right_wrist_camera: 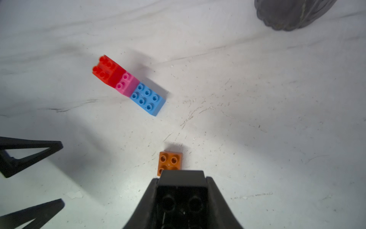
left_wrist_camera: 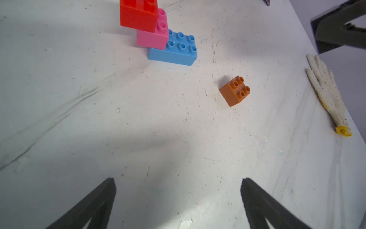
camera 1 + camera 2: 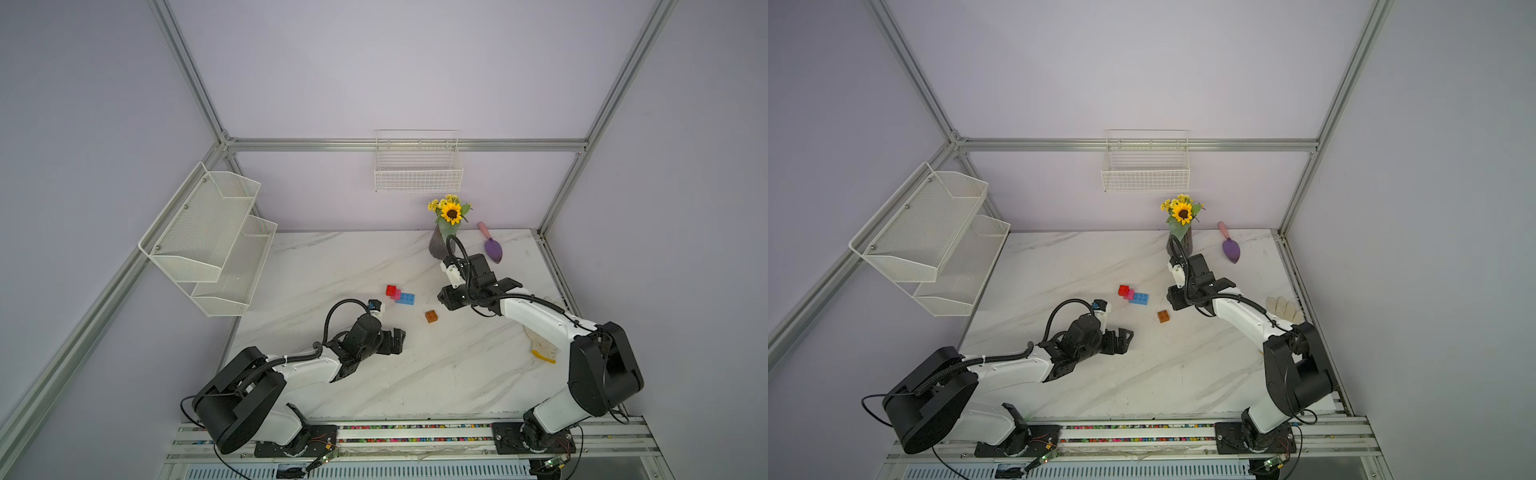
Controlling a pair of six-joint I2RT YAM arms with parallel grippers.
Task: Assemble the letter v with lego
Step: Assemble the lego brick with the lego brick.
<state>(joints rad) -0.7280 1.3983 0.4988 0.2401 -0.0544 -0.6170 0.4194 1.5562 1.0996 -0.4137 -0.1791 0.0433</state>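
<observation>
One black brick (image 1: 182, 190) being clamped in right gripper (image 1: 182, 179) near orange-brown brick (image 2: 234, 91), left gripper (image 2: 178, 182) gaping empty, red-pink-blue stack (image 2: 153, 38) standing apart, glove (image 2: 326, 95) lying aside.

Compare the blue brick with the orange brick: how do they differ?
The blue brick is long; the orange brick is short and square. The blue brick carries the pink brick on one end; the orange brick carries nothing. The blue brick is joined to others; the orange brick lies alone. Both rest on the table, studs up.

Open tabletop (image 3: 415, 374) surrounds the orange brick (image 3: 431, 316); brick stack (image 3: 399, 294) stands nearby.
</observation>
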